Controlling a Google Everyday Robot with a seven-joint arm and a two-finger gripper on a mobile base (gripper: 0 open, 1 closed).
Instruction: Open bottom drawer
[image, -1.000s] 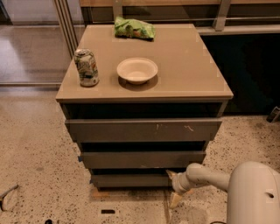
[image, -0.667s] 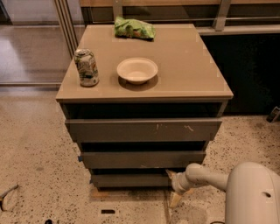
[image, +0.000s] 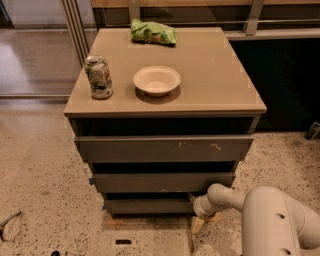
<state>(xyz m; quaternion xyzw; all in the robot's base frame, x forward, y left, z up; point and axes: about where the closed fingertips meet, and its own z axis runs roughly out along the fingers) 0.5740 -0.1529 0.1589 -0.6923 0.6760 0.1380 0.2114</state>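
The bottom drawer (image: 150, 205) is the lowest and narrowest of three handleless grey-brown fronts in a low cabinet. Its front is plain and flat, with a dark gap above it. The middle drawer (image: 162, 182) has a blue tab at its left edge. The top drawer (image: 162, 148) is the widest and has pale scratch marks. My gripper (image: 198, 220) is low, at the right end of the bottom drawer's front, close to the floor. My white arm (image: 270, 215) reaches to it from the lower right.
On the cabinet top (image: 215, 75) stand a drink can (image: 98, 77), a white bowl (image: 156, 80) and a green bag (image: 153, 32). A speckled floor (image: 40, 190) surrounds the cabinet. A glass partition (image: 35, 45) is at the left, dark panelling (image: 285, 85) at the right.
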